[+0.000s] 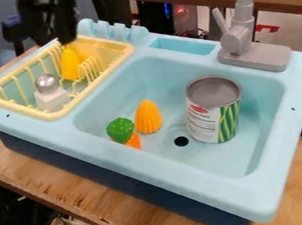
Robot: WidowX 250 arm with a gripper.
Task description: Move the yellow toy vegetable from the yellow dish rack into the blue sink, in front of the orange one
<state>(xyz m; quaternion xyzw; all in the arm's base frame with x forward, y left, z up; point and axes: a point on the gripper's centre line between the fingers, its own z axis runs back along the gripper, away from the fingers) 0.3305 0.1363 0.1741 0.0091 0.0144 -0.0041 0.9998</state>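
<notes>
The black gripper (65, 38) hangs at the upper left over the back part of the yellow dish rack (63, 113). Right beneath it a yellow object (70, 64) stands in the rack; whether the two touch, I cannot tell. Further forward in the rack sits a white item with a silver ball on top (46, 84). In the light blue sink basin are a yellow corn cob (148, 117), a green and orange toy vegetable (120, 130) beside it, and a large tin can (212, 109) standing upright at the right.
The grey faucet (242, 38) rises from the back right rim of the sink (185, 156). A small recessed tray (184, 45) lies in the back rim, and scalloped light blue slots (113, 31) stand behind the rack. The sink rests on a wooden table (88, 201).
</notes>
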